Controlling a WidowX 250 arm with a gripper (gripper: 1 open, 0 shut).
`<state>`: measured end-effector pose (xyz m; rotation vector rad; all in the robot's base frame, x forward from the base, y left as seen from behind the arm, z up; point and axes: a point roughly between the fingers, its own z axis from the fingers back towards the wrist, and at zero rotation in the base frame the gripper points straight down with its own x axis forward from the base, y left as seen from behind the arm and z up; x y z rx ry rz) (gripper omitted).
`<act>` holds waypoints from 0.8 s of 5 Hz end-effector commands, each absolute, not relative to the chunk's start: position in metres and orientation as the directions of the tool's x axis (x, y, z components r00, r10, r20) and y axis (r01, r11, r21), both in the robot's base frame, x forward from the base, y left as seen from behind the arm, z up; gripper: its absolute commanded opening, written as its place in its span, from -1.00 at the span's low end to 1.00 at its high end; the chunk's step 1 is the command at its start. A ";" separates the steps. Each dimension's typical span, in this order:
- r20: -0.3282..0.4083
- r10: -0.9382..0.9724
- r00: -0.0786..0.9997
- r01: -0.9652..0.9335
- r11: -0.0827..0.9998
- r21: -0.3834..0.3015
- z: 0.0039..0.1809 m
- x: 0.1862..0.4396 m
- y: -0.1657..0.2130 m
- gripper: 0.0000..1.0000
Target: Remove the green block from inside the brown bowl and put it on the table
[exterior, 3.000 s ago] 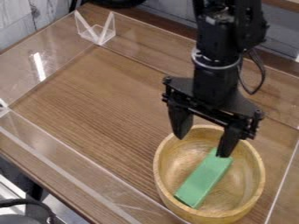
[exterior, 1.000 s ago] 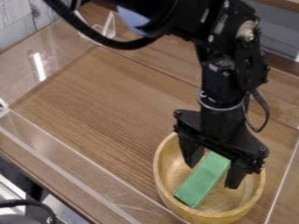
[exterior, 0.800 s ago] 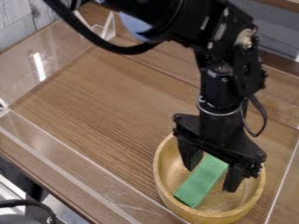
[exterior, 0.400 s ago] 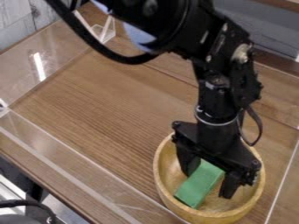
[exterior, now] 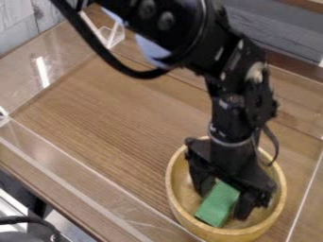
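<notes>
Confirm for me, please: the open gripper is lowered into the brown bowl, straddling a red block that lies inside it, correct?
Not quite: the block is green, not red, as the camera view shows. The open gripper is indeed lowered into the brown bowl, straddling the block inside it.

Clear plastic walls (exterior: 51,71) — grey backdrop (exterior: 284,38) behind.

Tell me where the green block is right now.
The green block lies inside the brown bowl at the camera view's lower right, between the open pincer's fingers.
</notes>
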<state>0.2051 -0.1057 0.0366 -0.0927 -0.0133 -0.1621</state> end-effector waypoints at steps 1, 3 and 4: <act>0.058 -0.184 0.981 0.189 0.977 -0.094 0.034 0.210 -0.111 1.00; 0.042 -0.190 0.981 0.193 0.977 -0.089 0.043 0.210 -0.109 -1.00; 0.030 -0.193 0.981 0.195 0.977 -0.087 0.051 0.210 -0.107 -1.00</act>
